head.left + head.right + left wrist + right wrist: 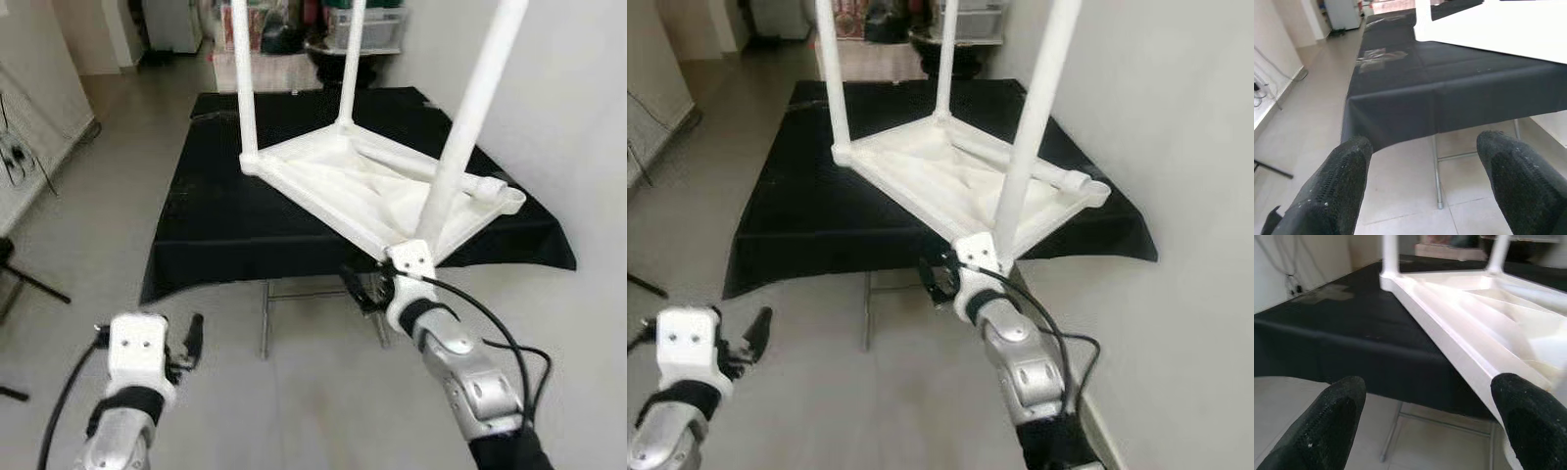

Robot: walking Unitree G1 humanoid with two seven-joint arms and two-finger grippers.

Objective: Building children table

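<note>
A white plastic children's table (333, 176) lies upside down on a black-clothed table (225, 215). Three white legs stand up from its corners: far left (242, 78), far right (351, 59) and near (470, 117). A fourth leg (441, 168) lies loose inside the underside, near the right corner's empty socket (509, 201). My right gripper (367, 289) hovers open just below the near corner, beside the cloth's front edge; in the right wrist view its fingers (1337, 411) frame the white rim (1459, 352). My left gripper (191, 343) hangs open lower left, away from the table.
A grey wall runs close along the right. Metal folding legs (266, 313) show under the black cloth. Boxes and clutter (362, 29) stand behind the table. Cables (15, 157) and a black stand foot (29, 284) lie at the left on the tiled floor.
</note>
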